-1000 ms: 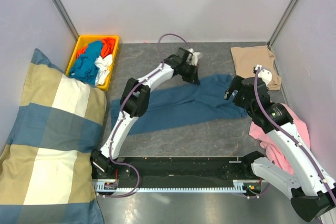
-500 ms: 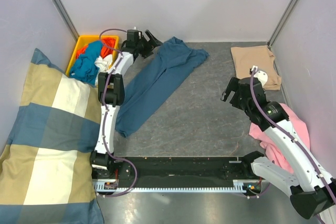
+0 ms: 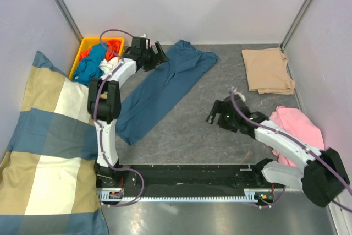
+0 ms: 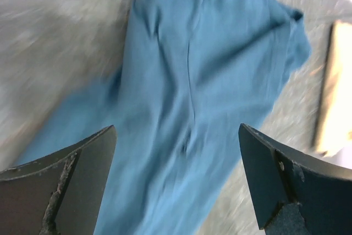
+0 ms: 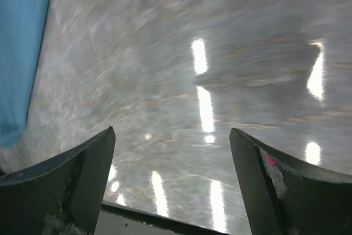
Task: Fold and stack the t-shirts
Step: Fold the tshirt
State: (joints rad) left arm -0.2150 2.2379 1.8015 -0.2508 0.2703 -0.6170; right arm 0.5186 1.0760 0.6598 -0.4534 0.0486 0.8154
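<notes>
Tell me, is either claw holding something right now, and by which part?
Nothing is held. The left gripper is open over the blue shirt, and the right gripper is open over the table.

The long teal-blue cloth t-shirt [image 3: 159, 89] lies under and before the left gripper [image 3: 161, 56]; the folded tan cloth t-shirt [image 3: 268, 70] sits behind and right of the right gripper [image 3: 212, 118].

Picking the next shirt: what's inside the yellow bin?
The yellow bin holds a crumpled heap: teal cloth, orange-red cloth, white cloth. Its floor and anything under the heap are covered.
</notes>
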